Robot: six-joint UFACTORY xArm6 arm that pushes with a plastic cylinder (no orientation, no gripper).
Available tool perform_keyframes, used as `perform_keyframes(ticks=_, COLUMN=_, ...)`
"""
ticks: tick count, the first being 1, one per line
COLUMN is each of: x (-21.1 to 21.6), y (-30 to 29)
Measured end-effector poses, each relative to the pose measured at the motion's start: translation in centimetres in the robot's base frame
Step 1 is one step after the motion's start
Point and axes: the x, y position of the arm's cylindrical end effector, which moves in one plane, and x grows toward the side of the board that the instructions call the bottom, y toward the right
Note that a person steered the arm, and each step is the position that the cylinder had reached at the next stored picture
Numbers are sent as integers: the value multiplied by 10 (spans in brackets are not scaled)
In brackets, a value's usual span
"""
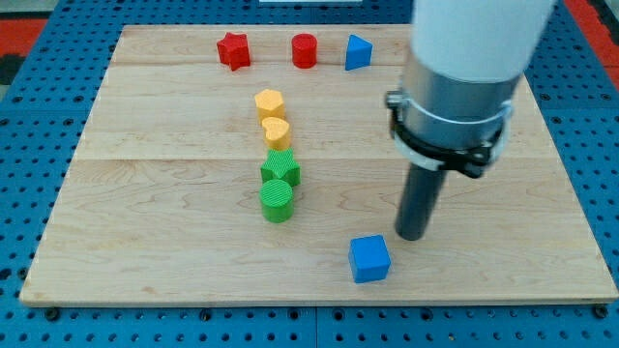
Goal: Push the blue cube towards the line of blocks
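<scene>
One blue cube [369, 258] near the board's bottom edge, my tip [411, 235] just beside its upper right, rod bare, no fingers, line of yellow and green blocks [276, 155] to the left.

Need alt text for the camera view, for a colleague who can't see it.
My tip rests just up-right of the blue cube near the wooden board's bottom edge. To the view's left runs a column of two yellow and two green blocks.

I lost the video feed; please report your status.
My tip just up-right of blue cube, apparently not touching. Line of blocks to the view's left. Nothing between.
</scene>
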Motion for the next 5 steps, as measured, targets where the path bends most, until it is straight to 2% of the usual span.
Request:
perform_keyframes(ticks=1, x=52, y=-7)
perform_keyframes(ticks=3, x=35, y=-87)
perform_keyframes(ticks=4, x=15, y=-48)
perform_keyframes(ticks=5, x=-6, y=-55)
